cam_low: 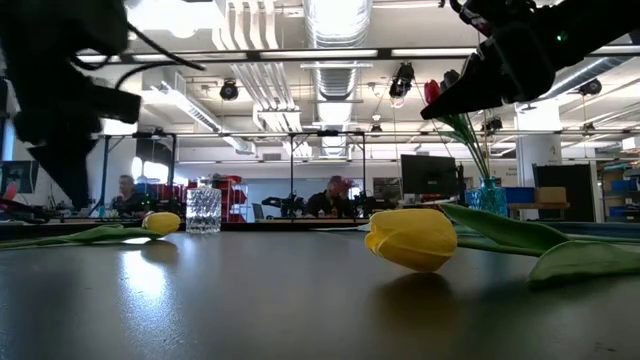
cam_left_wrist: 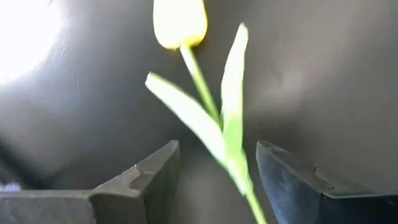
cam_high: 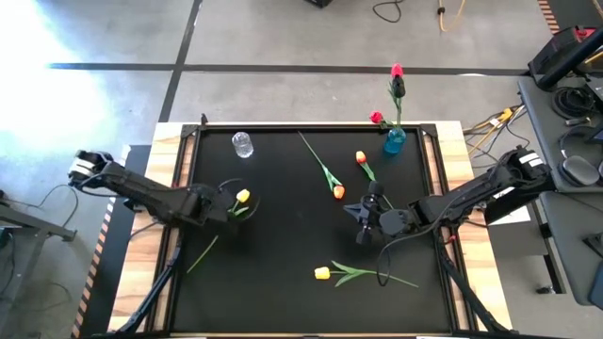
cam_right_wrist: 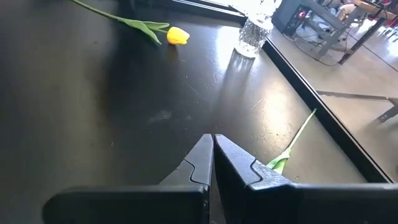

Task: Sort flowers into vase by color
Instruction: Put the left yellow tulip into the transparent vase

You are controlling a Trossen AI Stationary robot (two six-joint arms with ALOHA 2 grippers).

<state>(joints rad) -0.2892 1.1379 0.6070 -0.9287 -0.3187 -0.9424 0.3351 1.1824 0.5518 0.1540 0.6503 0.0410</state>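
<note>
- The left gripper (cam_high: 219,203) is hovering over the black table (cam_high: 283,282), well to the near-left of the blue vase (cam_high: 395,141), with its fingers (cam_left_wrist: 155,171) spread apart.
- A yellow tulip (cam_left_wrist: 180,22) is lying between those open jaws: its green stem (cam_left_wrist: 199,78) and leaves are running through the gap, with the pale yellow head pointing away from the fingertips. Neither finger is touching it.
- From above, this tulip's (cam_high: 242,197) head is showing just beside the gripper.
- The right gripper (cam_high: 362,226) is hanging nearer the vase, its jaws pressed together and holding nothing.
- The blue vase is standing at the table's far right edge, holding two red-pink tulips (cam_high: 397,72).
- A clear glass vase (cam_high: 243,144) is standing well left of the blue one.
- Two orange tulips (cam_high: 338,191) are lying near the blue vase, and another yellow tulip (cam_high: 322,273) is lying farther toward the near edge.
</note>
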